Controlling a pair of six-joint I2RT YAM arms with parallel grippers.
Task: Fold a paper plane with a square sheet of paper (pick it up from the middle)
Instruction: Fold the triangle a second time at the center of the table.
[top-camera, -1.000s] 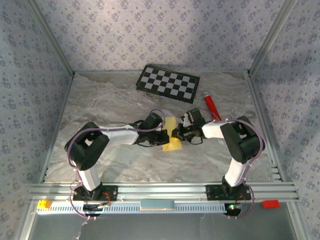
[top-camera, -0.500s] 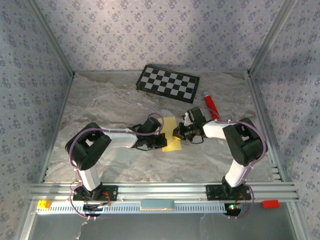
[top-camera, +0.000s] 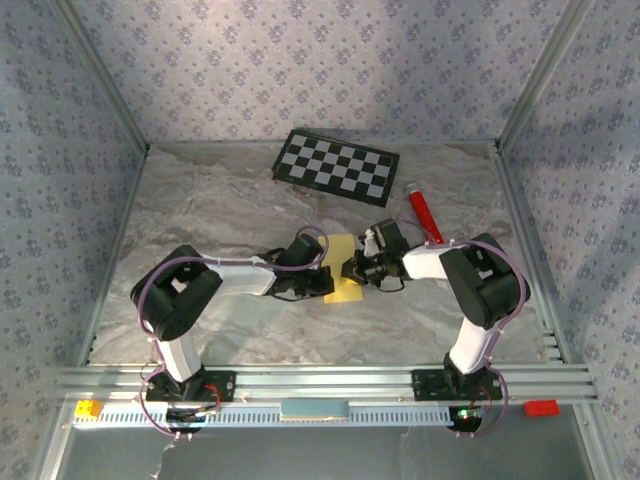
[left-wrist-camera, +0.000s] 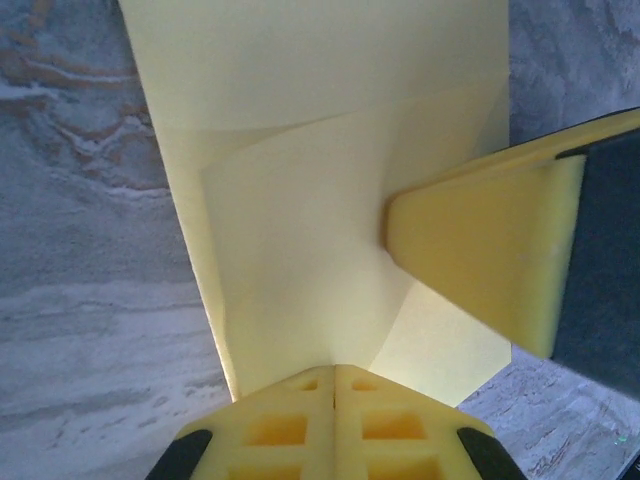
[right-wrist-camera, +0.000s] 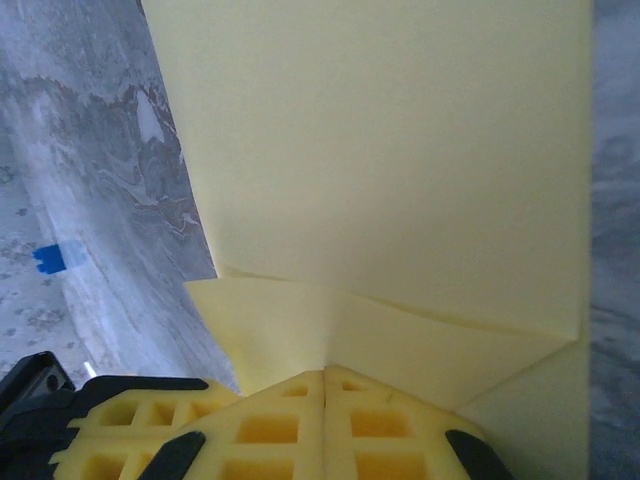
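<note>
The square sheet of paper (top-camera: 341, 291) is pale yellow and lies partly folded on the marbled table between the two arms. In the left wrist view a folded flap of the paper (left-wrist-camera: 300, 250) narrows down into my left gripper (left-wrist-camera: 335, 368), whose jaws are pressed together on it. A finger of the right gripper (left-wrist-camera: 480, 260) touches the flap's right edge. In the right wrist view a crease in the paper (right-wrist-camera: 400, 180) runs straight into the closed jaws of my right gripper (right-wrist-camera: 326, 372). From above, the left gripper (top-camera: 329, 278) and right gripper (top-camera: 350, 270) meet tip to tip over the sheet.
A black-and-white checkerboard panel (top-camera: 337, 165) lies at the back of the table. A red tube (top-camera: 421, 212) lies just behind the right arm. Patterned walls and metal rails enclose the table on all sides.
Both grippers have stayed shut at the sheet's middle. The right gripper has edged slightly left and the left one has drawn back a little; the paper lies where it was.
</note>
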